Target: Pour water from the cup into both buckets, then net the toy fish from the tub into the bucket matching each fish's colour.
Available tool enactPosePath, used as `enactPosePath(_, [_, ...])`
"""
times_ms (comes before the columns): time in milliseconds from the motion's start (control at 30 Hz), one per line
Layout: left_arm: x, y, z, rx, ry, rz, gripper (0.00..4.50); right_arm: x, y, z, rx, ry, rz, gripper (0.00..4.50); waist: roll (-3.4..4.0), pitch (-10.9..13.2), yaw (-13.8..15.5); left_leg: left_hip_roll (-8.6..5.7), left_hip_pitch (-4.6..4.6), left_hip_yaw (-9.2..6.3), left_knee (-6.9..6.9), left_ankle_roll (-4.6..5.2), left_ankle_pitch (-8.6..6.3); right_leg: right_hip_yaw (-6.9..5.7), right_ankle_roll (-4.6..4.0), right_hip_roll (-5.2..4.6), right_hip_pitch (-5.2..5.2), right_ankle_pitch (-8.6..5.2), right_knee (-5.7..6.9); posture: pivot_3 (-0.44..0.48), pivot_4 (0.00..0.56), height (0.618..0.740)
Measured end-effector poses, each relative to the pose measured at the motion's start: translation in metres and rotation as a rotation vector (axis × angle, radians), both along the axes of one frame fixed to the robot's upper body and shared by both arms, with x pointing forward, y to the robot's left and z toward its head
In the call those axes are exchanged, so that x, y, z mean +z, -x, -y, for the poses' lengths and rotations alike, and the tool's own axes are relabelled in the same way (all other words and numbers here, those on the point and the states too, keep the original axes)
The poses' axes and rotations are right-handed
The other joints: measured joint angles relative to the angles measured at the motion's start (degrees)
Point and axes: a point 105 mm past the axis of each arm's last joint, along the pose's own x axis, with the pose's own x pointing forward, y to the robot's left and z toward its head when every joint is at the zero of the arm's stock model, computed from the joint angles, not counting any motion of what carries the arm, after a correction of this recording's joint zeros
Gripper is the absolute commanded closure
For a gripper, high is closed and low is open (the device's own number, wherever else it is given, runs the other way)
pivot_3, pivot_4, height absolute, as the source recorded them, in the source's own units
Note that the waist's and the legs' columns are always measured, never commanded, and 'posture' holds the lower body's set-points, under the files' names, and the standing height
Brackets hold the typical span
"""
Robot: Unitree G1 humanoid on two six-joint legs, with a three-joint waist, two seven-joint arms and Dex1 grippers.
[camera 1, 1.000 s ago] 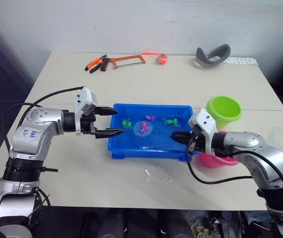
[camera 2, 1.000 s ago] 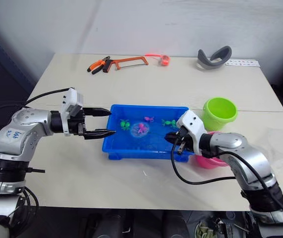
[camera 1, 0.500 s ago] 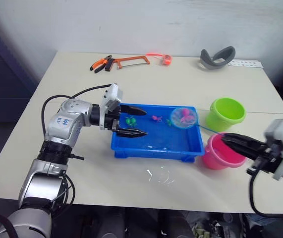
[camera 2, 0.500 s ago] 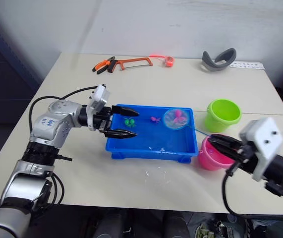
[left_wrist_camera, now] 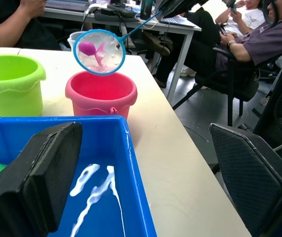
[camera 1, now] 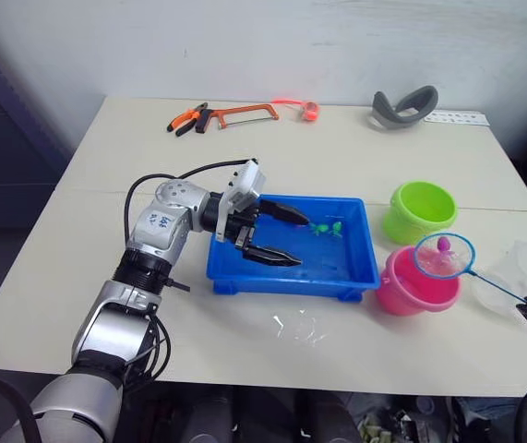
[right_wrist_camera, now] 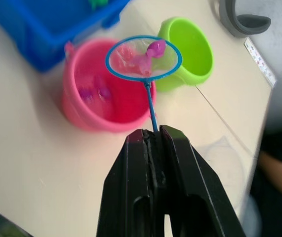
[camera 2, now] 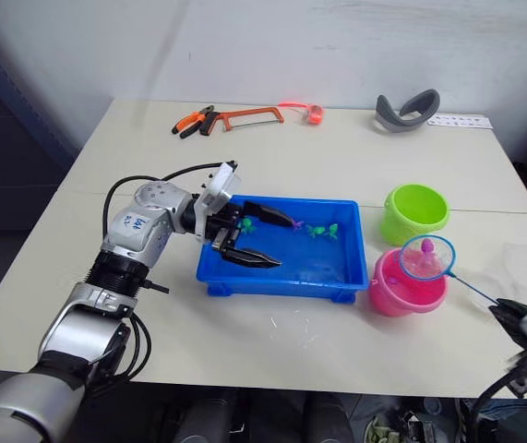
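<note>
One pink fish (right_wrist_camera: 153, 51) in net (right_wrist_camera: 143, 58) clamped by right pincer (right_wrist_camera: 156, 140); left pincer (camera 1: 281, 235) spread.

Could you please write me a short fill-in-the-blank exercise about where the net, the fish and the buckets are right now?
1. The net carries a fish coloured ____.
2. The net's hoop hangs above the ____ bucket.
3. The fish left in the tub are coloured ____.
4. The net's handle is clamped in the ____ tool.

Missing words: pink; pink; green and pink; right
</note>
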Motion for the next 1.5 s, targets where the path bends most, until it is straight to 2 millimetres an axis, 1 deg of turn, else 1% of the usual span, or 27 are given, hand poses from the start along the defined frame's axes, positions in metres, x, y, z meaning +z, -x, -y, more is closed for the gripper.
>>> enactPosePath(67, [-0.002,-0.002,0.000,0.006,-0.002,-0.005,0.02,0.001,-0.003,-0.002,0.056,0.189,0.034,4.50,0.00,0.0,0.0,0.00,-0.01,0.01,0.00,-0.18,0.10,0.00,0.00,0.01,-0.01,0.00,-0.01,0.000,0.150,0.740])
enactPosePath(133, [-0.003,-0.003,0.000,0.009,-0.003,-0.003,0.02,0.003,-0.006,-0.001,0.098,0.326,0.055,4.50,0.00,0.0,0.0,0.00,0.00,0.01,0.00,-0.19,0.11,-0.01,0.00,0.01,0.00,0.00,-0.01,0.000,0.150,0.740])
enactPosePath(167, [-0.004,-0.003,0.000,0.012,-0.002,-0.005,0.02,0.004,-0.009,0.001,0.137,0.443,0.063,4.50,0.00,0.0,0.0,-0.04,0.00,0.03,0.00,-0.19,0.11,0.00,0.01,-0.01,0.00,0.00,-0.02,0.000,0.150,0.740])
enactPosePath(267, [-0.006,-0.006,-0.001,0.024,0.002,-0.020,0.02,0.002,-0.011,0.013,0.212,0.683,0.058,4.50,-0.01,0.0,0.1,-0.04,-0.01,0.02,0.01,-0.21,0.12,-0.01,0.02,0.00,0.00,0.01,-0.03,0.000,0.150,0.740])
enactPosePath(367, [-0.003,-0.007,-0.002,0.029,0.008,-0.011,0.02,0.003,-0.011,0.020,0.237,0.795,0.067,4.50,-0.01,0.0,0.1,-0.02,-0.01,0.00,0.01,-0.25,0.14,-0.01,0.02,0.00,0.01,0.01,-0.03,0.000,0.150,0.740])
enactPosePath(467, [0.001,-0.008,-0.001,0.029,0.008,0.005,0.02,0.006,-0.011,0.023,0.219,0.784,0.089,4.50,-0.01,0.0,0.0,0.00,0.01,0.00,0.01,-0.26,0.15,-0.02,0.02,0.01,0.03,0.01,-0.03,0.000,0.150,0.740])
enactPosePath(567, [0.001,-0.011,-0.006,0.051,-0.006,0.014,0.02,0.022,-0.016,0.020,0.124,0.532,0.218,4.50,-0.01,0.0,-0.2,0.06,0.02,-0.04,0.01,-0.29,0.17,-0.02,0.01,0.00,0.04,0.01,0.01,0.000,0.150,0.740])
enactPosePath(633, [0.001,-0.013,-0.011,0.080,-0.008,0.017,0.02,0.028,-0.023,0.008,0.105,0.226,0.271,4.50,0.00,0.0,-0.5,0.13,0.07,-0.06,0.01,-0.29,0.17,-0.01,-0.01,0.00,0.07,0.02,0.04,0.000,0.150,0.740])
enactPosePath(667, [0.001,-0.015,-0.014,0.098,-0.004,0.017,0.02,0.026,-0.027,-0.001,0.122,0.091,0.260,4.50,0.01,0.0,-0.5,0.12,0.06,-0.09,0.01,-0.29,0.17,-0.04,-0.02,-0.01,0.07,0.02,0.06,0.000,0.150,0.740])
enactPosePath(767, [-0.003,-0.020,-0.027,0.164,-0.019,0.006,0.02,0.023,-0.038,-0.021,0.163,-0.195,0.209,4.50,0.04,0.0,-0.7,0.12,0.06,-0.14,0.01,-0.27,0.15,-0.05,-0.04,-0.07,0.08,0.01,0.07,0.000,0.150,0.740])
enactPosePath(833, [-0.009,-0.024,-0.041,0.227,-0.041,-0.006,0.02,0.021,-0.050,-0.038,0.208,-0.381,0.152,4.50,0.03,0.0,-1.0,0.13,0.06,-0.14,0.02,-0.24,0.14,-0.05,-0.06,-0.12,0.08,0.03,0.07,0.000,0.150,0.740])
enactPosePath(867, [-0.012,-0.025,-0.050,0.265,-0.049,-0.015,0.02,0.019,-0.058,-0.050,0.238,-0.476,0.106,4.50,0.04,0.0,-1.3,0.12,0.06,-0.16,0.02,-0.22,0.14,-0.04,-0.07,-0.17,0.07,0.03,0.08,0.000,0.150,0.740])
enactPosePath(900, [-0.015,-0.025,-0.057,0.296,-0.058,-0.023,0.02,0.016,-0.063,-0.059,0.260,-0.540,0.060,4.50,0.04,0.0,-1.4,0.13,0.03,-0.19,0.02,-0.22,0.14,-0.01,-0.07,-0.24,0.05,0.02,0.07,0.000,0.150,0.740])
enactPosePath(967, [-0.019,-0.023,-0.067,0.335,-0.079,-0.029,0.02,0.005,-0.073,-0.072,0.280,-0.629,-0.044,4.50,0.04,0.0,-1.5,0.09,-0.02,-0.25,-0.02,-0.24,0.15,0.02,-0.15,-0.60,0.01,-0.02,0.07,0.000,0.150,0.740])
enactPosePath(1100, [-0.019,-0.016,-0.082,0.401,-0.105,-0.021,0.02,-0.020,-0.092,-0.088,0.270,-0.731,-0.218,4.50,0.03,0.0,-1.0,-0.08,-0.10,-0.23,-0.02,-0.18,0.14,-0.16,-0.16,-0.65,0.01,-0.03,0.03,0.000,0.150,0.740])
enactPosePath(1167, [-0.017,-0.009,-0.091,0.440,-0.114,-0.012,0.02,-0.034,-0.101,-0.099,0.269,-0.771,-0.305,4.50,0.03,0.0,-1.3,-0.10,-0.10,-0.14,0.00,-0.12,0.14,-0.23,-0.10,-0.67,0.02,0.00,0.01,0.000,0.150,0.740])
enactPosePath(1267, [-0.015,-0.004,-0.099,0.482,-0.114,-0.007,0.02,-0.047,-0.112,-0.113,0.266,-0.823,-0.381,4.50,0.03,0.0,-1.4,-0.11,-0.09,-0.09,0.01,-0.08,0.15,-0.27,-0.06,-0.67,0.01,0.02,0.01,0.000,0.150,0.740])
enactPosePath(1333, [-0.013,0.000,-0.099,0.496,-0.109,0.000,0.02,-0.055,-0.122,-0.117,0.244,-0.840,-0.414,4.50,0.03,0.0,-1.3,-0.13,-0.09,-0.11,0.01,-0.07,0.16,-0.31,-0.05,-0.67,0.01,0.03,0.04,0.000,0.150,0.740])
enactPosePath(1433, [-0.013,0.004,-0.104,0.531,-0.113,-0.005,0.02,-0.061,-0.140,-0.121,0.206,-0.880,-0.430,4.50,0.03,0.0,-1.5,-0.11,-0.08,-0.08,0.00,-0.09,0.17,-0.27,-0.03,-0.70,-0.03,0.04,0.08,0.000,0.150,0.740])
enactPosePath(1500, [-0.012,0.007,-0.105,0.539,-0.109,-0.005,0.02,-0.065,-0.149,-0.124,0.184,-0.896,-0.443,4.50,0.04,0.0,-1.5,-0.10,-0.08,-0.08,-0.05,-0.11,0.18,-0.27,-0.04,-0.68,-0.08,0.04,0.09,0.000,0.150,0.740])
